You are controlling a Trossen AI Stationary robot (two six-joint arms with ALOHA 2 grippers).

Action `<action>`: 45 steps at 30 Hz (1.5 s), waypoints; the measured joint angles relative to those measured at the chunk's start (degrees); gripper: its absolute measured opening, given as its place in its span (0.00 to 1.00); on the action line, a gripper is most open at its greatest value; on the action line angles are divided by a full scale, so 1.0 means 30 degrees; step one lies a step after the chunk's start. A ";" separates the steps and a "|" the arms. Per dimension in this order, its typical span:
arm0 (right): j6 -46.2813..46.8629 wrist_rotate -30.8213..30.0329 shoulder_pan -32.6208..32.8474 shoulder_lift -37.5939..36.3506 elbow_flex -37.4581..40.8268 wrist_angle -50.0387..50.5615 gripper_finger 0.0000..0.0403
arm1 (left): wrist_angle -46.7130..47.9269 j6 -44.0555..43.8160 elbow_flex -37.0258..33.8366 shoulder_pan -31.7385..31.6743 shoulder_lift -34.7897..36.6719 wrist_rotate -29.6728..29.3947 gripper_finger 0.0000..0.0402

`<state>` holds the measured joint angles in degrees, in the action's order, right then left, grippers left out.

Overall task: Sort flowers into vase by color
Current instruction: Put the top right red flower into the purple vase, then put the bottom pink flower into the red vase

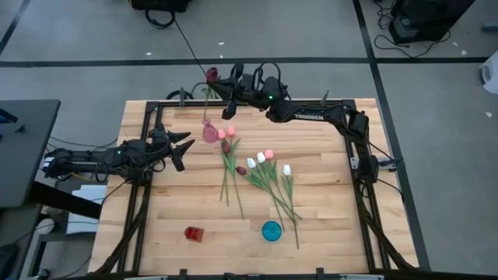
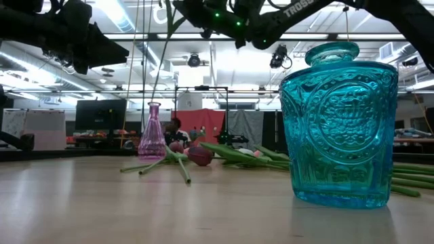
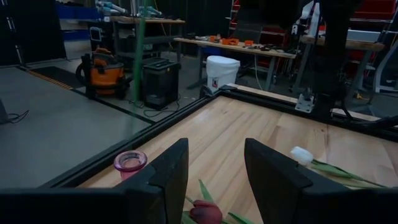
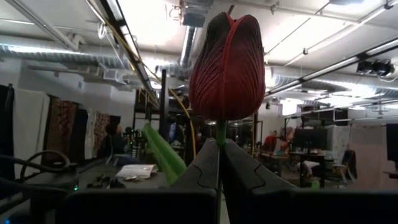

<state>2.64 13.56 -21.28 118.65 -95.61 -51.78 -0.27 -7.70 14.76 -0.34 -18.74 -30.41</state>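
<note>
Fingers of the right gripper (image 4: 219, 163) are closed on a maroon tulip (image 4: 227, 68), its stem hanging down into the pink vase (image 1: 210, 131) below; the left gripper (image 1: 183, 149) is held open beside that vase.

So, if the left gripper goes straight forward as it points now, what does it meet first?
Probably nothing on the table: it would pass above the dark maroon tulip bud lying on the wooden table, just ahead of the open left gripper; the pink glass vase sits off to one side. Depth is uncertain.

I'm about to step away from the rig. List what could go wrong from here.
The right gripper pinches the maroon tulip just under its bud, so the long stem may swing and miss the pink vase's narrow mouth. That slim vase could tip if nudged. The open left gripper waits close beside it.
</note>
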 joint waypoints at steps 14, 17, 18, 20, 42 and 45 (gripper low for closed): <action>-0.0239 -0.0277 -0.0097 0.0080 0.0000 0.2158 0.04 | 0.0022 -0.0007 0.0000 0.0000 0.0000 0.0000 0.41; -0.0540 -0.0597 -0.0095 0.0095 0.0004 0.3993 0.05 | 0.0087 -0.0005 0.0000 0.0000 0.0000 0.0000 0.41; -0.0557 -0.0619 -0.0104 0.0102 0.0013 0.4592 0.06 | 0.0083 -0.0007 0.0000 -0.0001 0.0000 0.0001 0.41; -0.0589 -0.0585 -0.0163 0.0102 0.0015 0.5723 0.08 | 0.0074 -0.0007 0.0000 0.0000 0.0007 0.0000 0.41; -0.4436 -0.0803 -0.0087 -0.1737 -0.5234 2.5386 0.72 | 0.0168 0.0013 0.0000 0.0000 0.0007 0.0364 0.41; -0.4456 -0.1835 -0.0080 -0.2731 -0.5282 2.7000 0.72 | 0.0160 0.0274 0.0000 0.0000 0.0007 0.0364 0.41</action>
<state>-10.73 8.06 -21.52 110.46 -111.46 29.22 0.21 -6.88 14.76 -0.34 -18.72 -29.32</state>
